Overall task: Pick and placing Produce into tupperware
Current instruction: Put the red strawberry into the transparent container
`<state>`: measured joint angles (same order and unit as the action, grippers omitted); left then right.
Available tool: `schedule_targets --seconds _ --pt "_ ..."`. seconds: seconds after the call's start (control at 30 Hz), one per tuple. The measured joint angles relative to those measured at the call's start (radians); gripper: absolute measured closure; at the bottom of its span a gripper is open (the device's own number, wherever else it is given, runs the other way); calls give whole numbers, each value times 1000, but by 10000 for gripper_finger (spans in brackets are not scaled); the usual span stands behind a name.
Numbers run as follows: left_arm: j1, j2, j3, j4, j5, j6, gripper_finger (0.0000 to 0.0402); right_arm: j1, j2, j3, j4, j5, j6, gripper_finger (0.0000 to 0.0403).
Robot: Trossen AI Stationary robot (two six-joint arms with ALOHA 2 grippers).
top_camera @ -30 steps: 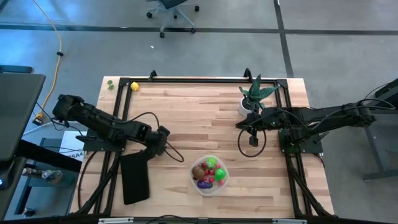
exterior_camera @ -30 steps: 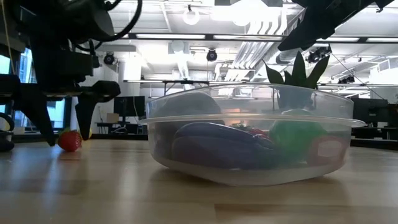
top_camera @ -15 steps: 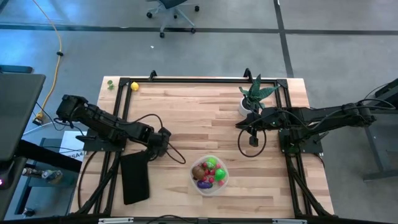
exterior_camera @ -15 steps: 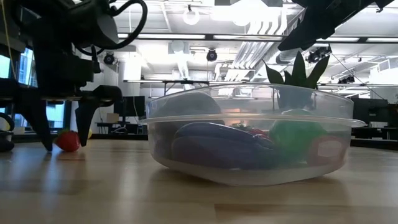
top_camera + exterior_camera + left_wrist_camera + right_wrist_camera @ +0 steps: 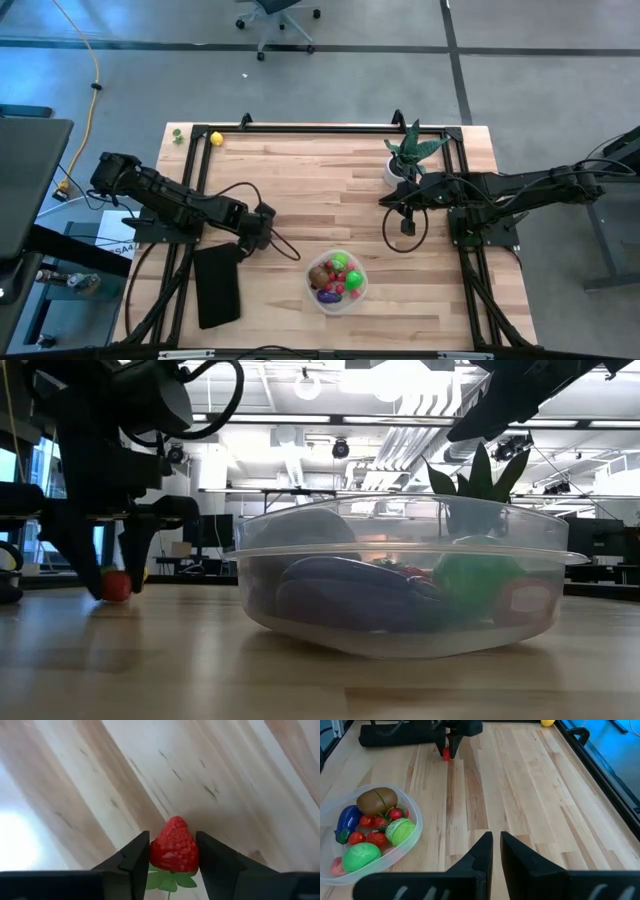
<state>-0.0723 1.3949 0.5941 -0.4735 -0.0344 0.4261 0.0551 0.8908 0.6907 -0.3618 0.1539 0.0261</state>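
Low view: the tupperware sits nearest the camera on the tabletop, close to the front edge and slightly right of centre. Its clear wall shows a purple piece and a bright green piece inside.

High view shows the same container filled with produce: a brown piece, two bright green pieces, small red pieces and the purple one. The right wrist view confirms this load, with the brown piece on the side toward the left arm and red pieces in the middle.

Farther back, toward the left edge, the left end effector is lowered to the tabletop just beyond a flat black rectangle. In the left wrist view a red strawberry stands between its two fingers, which flank the fruit on both sides at close range, half-closed; contact on both sides cannot be confirmed. The strawberry rests on the wood, well apart from the tupperware.

The right end effector waits above the tabletop toward the right edge, fingers almost together and holding nothing.

At the far right corner stands a spiky green plant in a white pot. A yellow piece lies at the far left corner.
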Motion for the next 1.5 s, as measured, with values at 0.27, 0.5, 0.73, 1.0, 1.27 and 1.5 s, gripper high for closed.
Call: schedule_targets --seconds 0.27,0.5,0.73,1.0,1.27,1.5 --pt "0 -3 76 110 -113 22 268 0 0 0 0 0 0 377" --pt "0 -3 191 309 -143 117 269 0 0 0 0 0 0 377" --pt "-62 90 334 374 -64 121 268 0 0 0 0 0 0 377" --pt "-158 316 558 311 -62 123 268 0 0 0 0 0 0 377" --pt "-166 536 793 167 -37 128 268 0 0 0 0 0 0 377" --pt "-165 623 866 102 -3 119 268 0 0 0 0 0 0 377"
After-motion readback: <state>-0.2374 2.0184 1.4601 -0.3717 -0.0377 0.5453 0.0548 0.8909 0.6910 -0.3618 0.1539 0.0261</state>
